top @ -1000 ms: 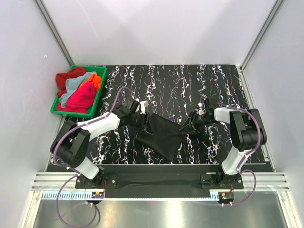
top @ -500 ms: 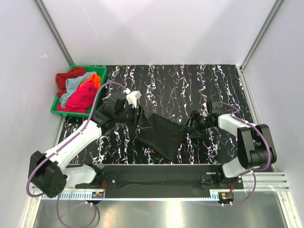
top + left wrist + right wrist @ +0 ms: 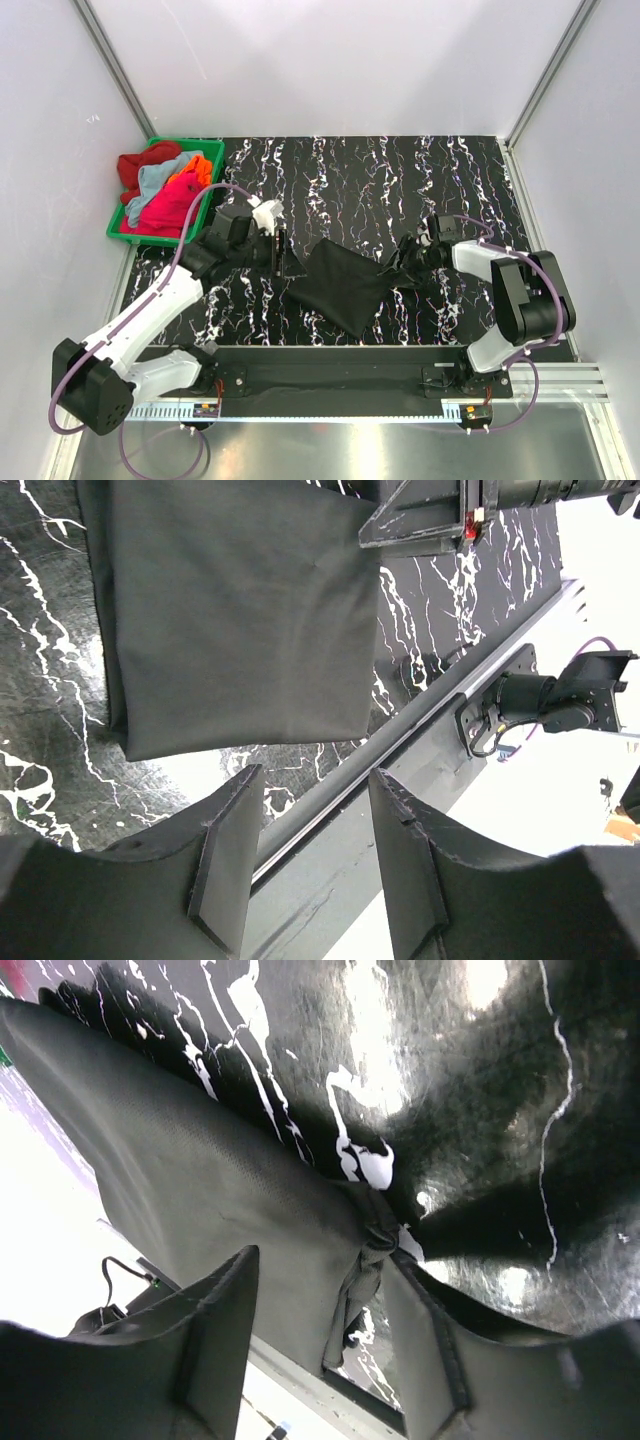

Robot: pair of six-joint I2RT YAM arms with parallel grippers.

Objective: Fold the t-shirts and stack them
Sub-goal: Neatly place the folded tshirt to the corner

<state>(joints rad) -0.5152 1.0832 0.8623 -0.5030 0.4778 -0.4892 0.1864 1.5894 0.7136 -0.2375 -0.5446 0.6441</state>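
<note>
A black t-shirt [image 3: 340,282] lies partly folded on the marbled table, also seen in the left wrist view [image 3: 230,610]. My left gripper [image 3: 282,250] hovers just off its left edge, open and empty [image 3: 315,780]. My right gripper [image 3: 410,262] sits at the shirt's right corner. Its jaws stand apart in the right wrist view [image 3: 322,1270], with a bunched fold of the black cloth [image 3: 362,1270] loose between them. More t-shirts lie in a heap at the far left: red [image 3: 135,165], light blue [image 3: 160,178], orange [image 3: 198,168] and magenta-pink [image 3: 172,205].
A green plastic bin [image 3: 122,232] holds the heap of shirts at the table's far left edge. A black metal rail [image 3: 330,362] runs along the table's near edge by the arm bases. White walls enclose the back and both sides.
My left arm has pulled back to the left, off the black shirt's left edge, with its elbow swung outward. My right gripper has stayed at the shirt's right corner.
</note>
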